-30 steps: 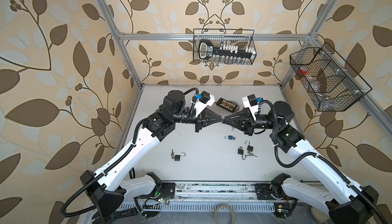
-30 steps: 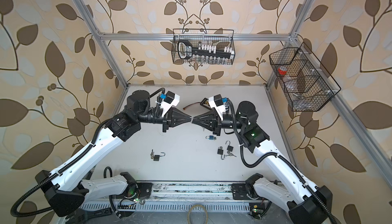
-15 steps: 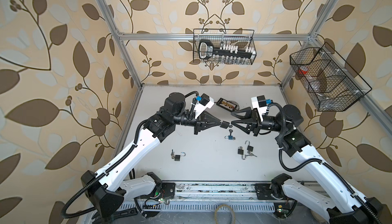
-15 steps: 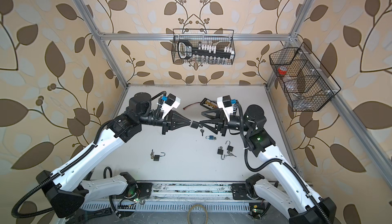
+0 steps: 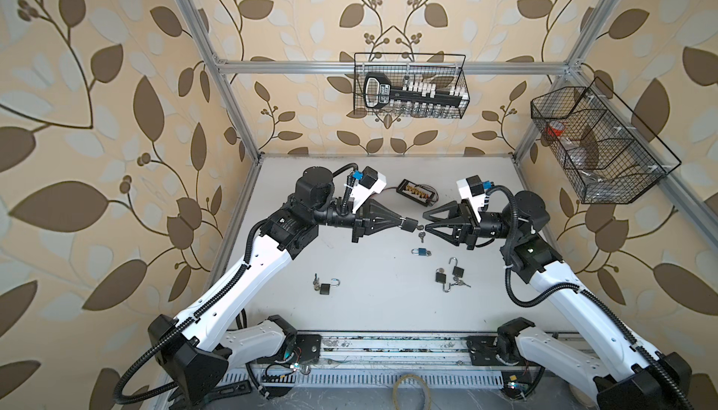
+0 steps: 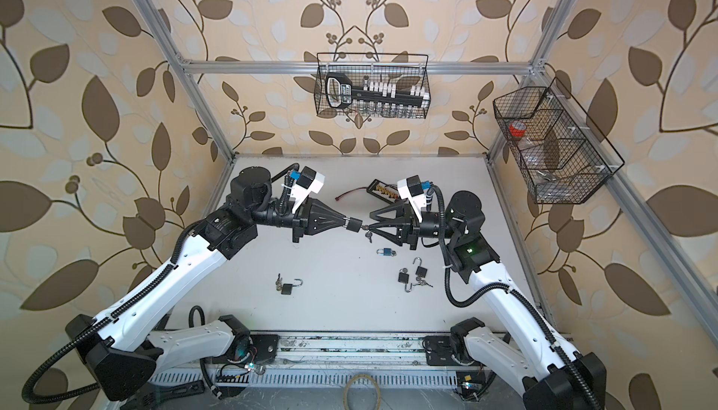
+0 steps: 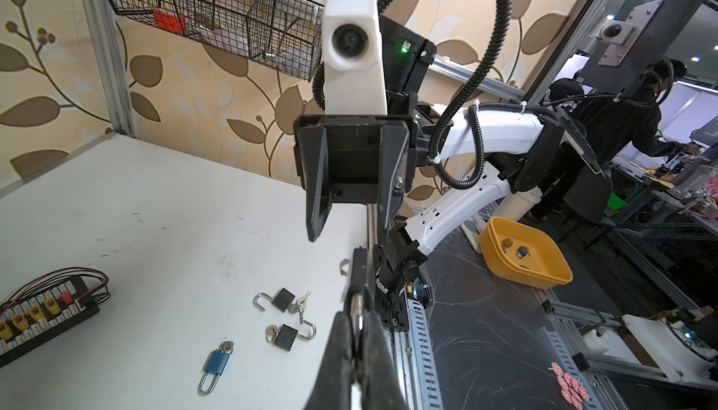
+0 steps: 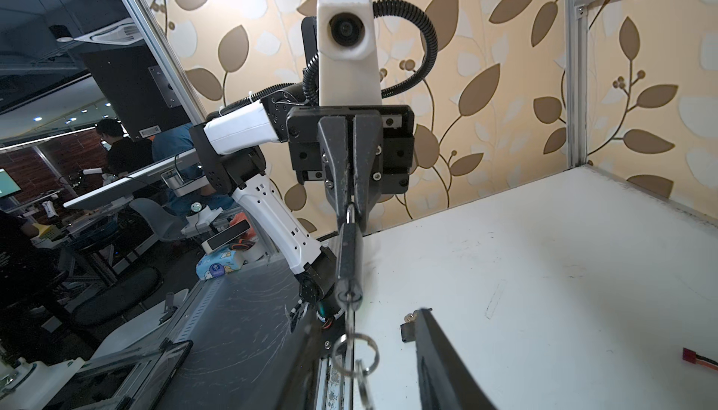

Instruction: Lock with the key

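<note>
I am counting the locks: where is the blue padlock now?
In a top view the blue padlock lies on the table right of centre, between the right gripper and two black padlocks nearer the front.

Overhead stereo pair; wrist views opposed

Beige wallpaper (image 5: pixel 116 117) printed with brown leaves and pale vines covers three sides, held in an aluminium frame (image 5: pixel 291 65). The white counter (image 5: pixel 369 311) is scuffed in places. A black wire basket (image 5: pixel 447 74) hangs on the back wall, and a divided basket (image 5: pixel 614 183) hangs on the right-hand wall. The wrist views show a dim workshop beyond, with desks, a grey chair (image 8: pixel 155 217), a yellow tub (image 7: pixel 544 268) and small ceiling lights (image 8: pixel 37 118).
</note>
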Controlling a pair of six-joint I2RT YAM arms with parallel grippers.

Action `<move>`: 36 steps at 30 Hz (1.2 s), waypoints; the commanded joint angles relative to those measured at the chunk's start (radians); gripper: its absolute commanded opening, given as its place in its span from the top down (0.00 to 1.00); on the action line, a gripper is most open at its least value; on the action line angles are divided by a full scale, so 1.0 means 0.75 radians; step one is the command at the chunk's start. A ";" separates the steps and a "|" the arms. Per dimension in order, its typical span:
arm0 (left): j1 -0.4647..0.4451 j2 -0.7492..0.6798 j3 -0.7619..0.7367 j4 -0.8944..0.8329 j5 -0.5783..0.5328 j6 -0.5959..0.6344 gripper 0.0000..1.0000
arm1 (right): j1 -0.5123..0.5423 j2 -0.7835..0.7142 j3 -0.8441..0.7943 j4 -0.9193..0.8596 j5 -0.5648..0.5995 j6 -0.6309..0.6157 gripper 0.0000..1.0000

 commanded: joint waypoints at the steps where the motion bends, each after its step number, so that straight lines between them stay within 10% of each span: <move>1: 0.001 -0.034 0.007 0.074 0.068 -0.010 1.00 | 0.009 0.015 0.046 -0.050 -0.051 -0.041 0.61; 36: 0.004 -0.048 0.014 0.032 0.044 0.025 1.00 | 0.070 0.022 0.052 -0.035 -0.028 -0.052 1.00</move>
